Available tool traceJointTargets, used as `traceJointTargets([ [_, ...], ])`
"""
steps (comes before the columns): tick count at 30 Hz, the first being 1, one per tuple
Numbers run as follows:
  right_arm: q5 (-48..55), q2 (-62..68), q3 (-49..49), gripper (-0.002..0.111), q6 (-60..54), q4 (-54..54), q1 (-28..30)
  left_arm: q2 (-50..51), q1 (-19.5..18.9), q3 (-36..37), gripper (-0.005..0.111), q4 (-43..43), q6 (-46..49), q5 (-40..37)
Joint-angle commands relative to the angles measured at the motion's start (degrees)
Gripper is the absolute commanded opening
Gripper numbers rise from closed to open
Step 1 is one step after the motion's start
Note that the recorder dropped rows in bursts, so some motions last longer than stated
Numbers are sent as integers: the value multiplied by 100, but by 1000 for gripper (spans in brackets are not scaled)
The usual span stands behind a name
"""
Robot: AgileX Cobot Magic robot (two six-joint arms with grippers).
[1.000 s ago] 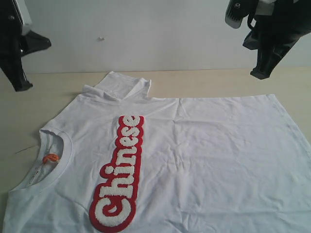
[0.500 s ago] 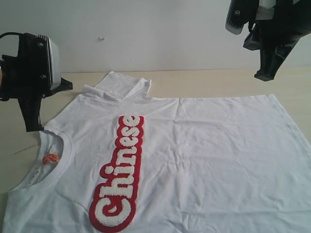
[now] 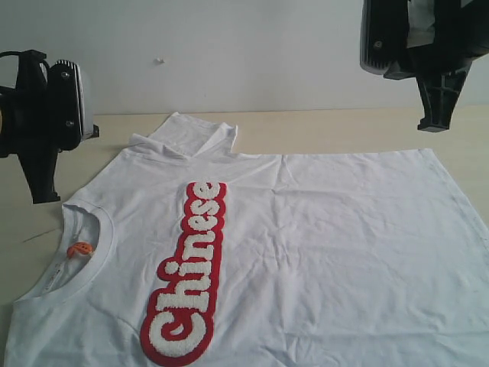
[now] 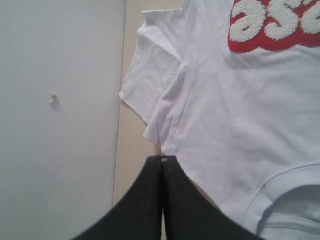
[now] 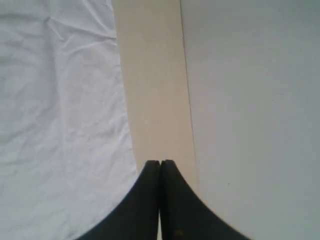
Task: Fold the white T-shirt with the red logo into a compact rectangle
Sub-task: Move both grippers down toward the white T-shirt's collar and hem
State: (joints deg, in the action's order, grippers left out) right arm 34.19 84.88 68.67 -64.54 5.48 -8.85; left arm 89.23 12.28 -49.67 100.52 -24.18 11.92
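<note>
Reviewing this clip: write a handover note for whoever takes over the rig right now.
Left gripper: shut, empty, raised near the collar end of the white T-shirt.
Right gripper: shut, empty, raised over bare table beside the shirt's far edge.
Shirt: spread face up and wrinkled, red logo fully showing, far sleeve bunched.
Done: no fold yet.
Left: open the grippers, take hold of the cloth, fold sleeves and sides in, then fold into a compact rectangle.
</note>
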Motion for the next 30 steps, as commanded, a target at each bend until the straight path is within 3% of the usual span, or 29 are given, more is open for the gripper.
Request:
traceJointTargets([
  [1, -1, 9, 29, 0, 88, -89, -12, -63, 35, 24, 0, -57, -204, -55],
  [6, -42, 9, 29, 0, 88, -105, -12, -61, 35, 24, 0, -223, -204, -48],
  [11, -42, 9, 29, 0, 88, -105, -12, -61, 35, 24, 0, -2299, -393, 98],
  [17, -42, 9, 29, 0, 88, -105, -12, -61, 35, 24, 0, -2846, -801, 392],
  [21, -42, 9, 29, 0, 88, -105, -12, -61, 35, -29, 0, -4537, -2086, 365],
  [23, -42, 9, 29, 0, 88, -105, -12, -61, 35, -44, 0, -5314, -2201, 324],
  [28, -42, 9, 29, 0, 88, -105, -12, -61, 35, -44, 0, -6532, -1073, 42],
  [30, -42, 9, 29, 0, 88, -105, -12, -61, 35, -44, 0, -7057, 433, -227],
])
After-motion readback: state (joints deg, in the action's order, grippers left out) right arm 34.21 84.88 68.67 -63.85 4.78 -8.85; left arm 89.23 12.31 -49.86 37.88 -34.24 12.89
